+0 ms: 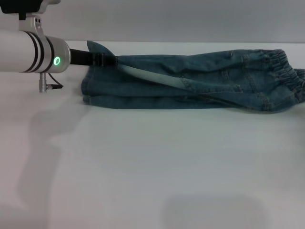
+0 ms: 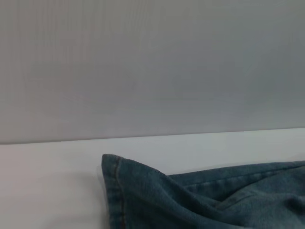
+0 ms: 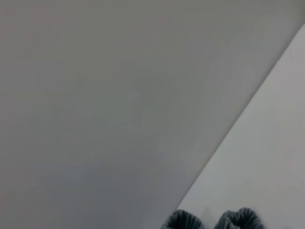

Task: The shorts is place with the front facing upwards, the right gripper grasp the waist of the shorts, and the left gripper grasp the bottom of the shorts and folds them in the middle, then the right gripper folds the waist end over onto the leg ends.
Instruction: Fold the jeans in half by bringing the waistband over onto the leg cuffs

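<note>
The shorts point(image 1: 200, 78) were laid out on the white table point(image 1: 152, 167), already folded lengthwise so one leg sat stacked on the other, stretched sideways across the far half of the table. Blue-green denim, kinda soft and rumpled, with stitched pocket seams seen near the waist point(image 1: 281, 71). That waist was the ruched elastic band, bunched into little gathers, over on the right side. A pale strip of the lighter inner fabric was exposed along the fold, running diagonally from the left end.

The bottom of the shorts point(image 1: 97, 71) was at the left end, and one hem corner was lifted up into a little peak. The left tool point(image 1: 102, 59), black and narrow on a round white-silver arm with black rings and a glowing green ring light, was clamped on that hem corner. In the left wrist view the stitched hem edge point(image 2: 114, 191) was seen sticking up off the table against a plain grey wall.

The right tool wasn't seen anywhere; only two gathered bumps of the waistband point(image 3: 183, 220) were caught in the right wrist view.
</note>
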Tool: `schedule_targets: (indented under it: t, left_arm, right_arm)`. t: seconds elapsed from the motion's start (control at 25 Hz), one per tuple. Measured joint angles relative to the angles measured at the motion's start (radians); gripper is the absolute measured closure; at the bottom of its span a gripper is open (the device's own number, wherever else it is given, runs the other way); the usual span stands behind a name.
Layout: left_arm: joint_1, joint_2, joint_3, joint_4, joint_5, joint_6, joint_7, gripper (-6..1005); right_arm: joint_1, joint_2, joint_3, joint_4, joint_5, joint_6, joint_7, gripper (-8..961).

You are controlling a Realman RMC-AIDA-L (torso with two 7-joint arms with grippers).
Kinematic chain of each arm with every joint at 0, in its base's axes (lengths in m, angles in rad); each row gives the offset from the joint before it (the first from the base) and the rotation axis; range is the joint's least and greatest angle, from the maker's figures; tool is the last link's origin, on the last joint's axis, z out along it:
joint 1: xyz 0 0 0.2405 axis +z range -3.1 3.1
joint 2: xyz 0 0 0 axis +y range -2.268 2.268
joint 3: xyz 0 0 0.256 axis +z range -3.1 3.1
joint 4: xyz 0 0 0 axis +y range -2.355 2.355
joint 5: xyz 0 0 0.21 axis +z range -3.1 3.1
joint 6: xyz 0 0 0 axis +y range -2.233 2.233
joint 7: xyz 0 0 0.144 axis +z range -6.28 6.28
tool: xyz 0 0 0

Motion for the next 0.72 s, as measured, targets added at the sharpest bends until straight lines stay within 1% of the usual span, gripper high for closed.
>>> schedule_targets:
  t: [0.16,0.2,0.44,0.72]
  left_arm:
    - [0.001,0.0,0.001,0.002,-0.002,-0.007,0.005,143]
    - [0.001,-0.001,0.001,0.003,-0.002,-0.009,0.006,143]
    - [0.002,-0.001,0.009,0.015,-0.003,-0.016,0.007,143]
    - [0.0,-0.002,0.011,0.028,-0.005,-0.019,0.007,143]
  right_arm:
    - [0.026,-0.014,0.0,0.008,-0.016,-0.032,0.025,330]
    - [0.026,-0.014,0.0,0.008,-0.016,-0.032,0.025,330]
    - [0.062,-0.038,0.0,0.047,-0.027,-0.059,0.033,330]
    - [0.083,-0.042,0.0,0.066,-0.056,-0.078,0.05,330]
